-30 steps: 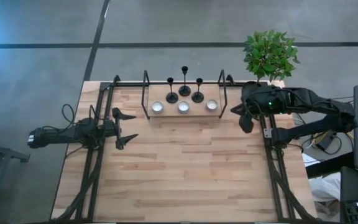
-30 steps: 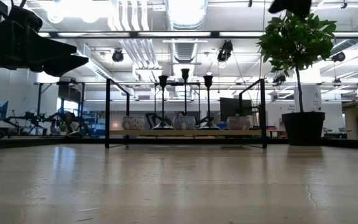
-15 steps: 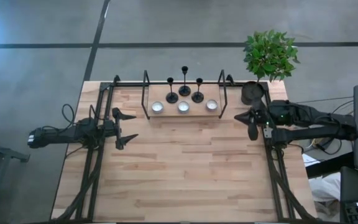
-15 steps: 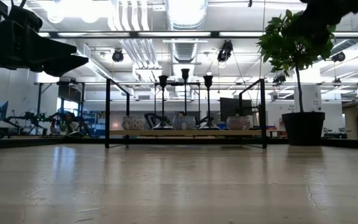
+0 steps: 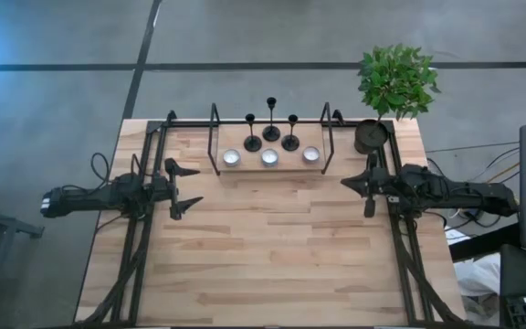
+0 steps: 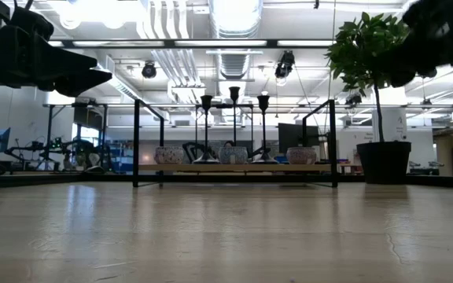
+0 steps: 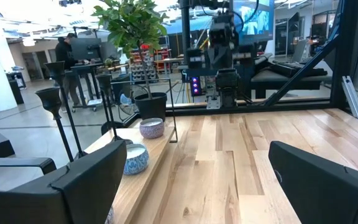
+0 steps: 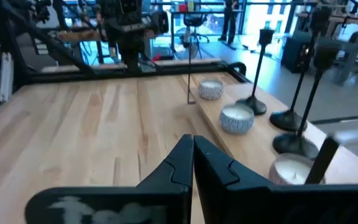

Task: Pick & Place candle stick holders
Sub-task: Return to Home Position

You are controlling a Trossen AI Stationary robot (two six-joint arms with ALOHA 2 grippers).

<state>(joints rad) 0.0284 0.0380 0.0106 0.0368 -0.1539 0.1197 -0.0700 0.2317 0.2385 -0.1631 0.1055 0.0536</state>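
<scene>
Three black candle stick holders stand on their round bases on a low wooden shelf at the table's far middle. They also show in the low view, the left wrist view and the right wrist view. My left gripper hovers open and empty at the table's left, pointing right; it also shows in its wrist view. My right gripper is shut and empty at the table's right, pointing left; its fingertips meet in its wrist view.
Three small white bowls sit on the shelf in front of the holders. A black frame flanks the shelf. A dark pot with a green plant stands at the far right corner. Black arm rails run along both sides.
My right gripper has drawn away from above the plant pot toward the table's near edge and come lower, leaving the pot in full view. Its arm now stretches level along the right side. The holders have not moved.
</scene>
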